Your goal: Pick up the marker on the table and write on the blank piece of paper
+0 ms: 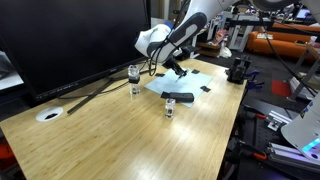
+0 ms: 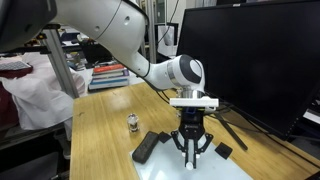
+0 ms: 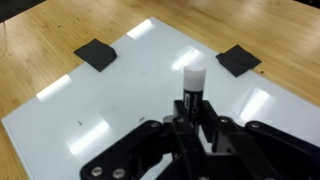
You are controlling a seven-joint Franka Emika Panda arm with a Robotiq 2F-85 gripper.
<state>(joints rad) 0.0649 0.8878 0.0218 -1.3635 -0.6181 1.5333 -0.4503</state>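
Observation:
My gripper (image 3: 192,118) is shut on a black marker (image 3: 193,84) with a white end that points down at the white sheet of paper (image 3: 120,100). The paper lies flat on the wooden table and bears a small dark mark at its left. In both exterior views the gripper (image 2: 191,148) slants down over the paper (image 1: 200,80), close above it; whether the marker tip touches the paper cannot be told.
Two black pads (image 3: 96,53) (image 3: 238,59) sit along the paper's edges; a black block lies at its edge. Two small glass jars (image 1: 134,79) (image 1: 170,108) stand on the table (image 1: 110,140). A large dark monitor (image 1: 70,40) stands behind, with a white disc (image 1: 50,114) near it.

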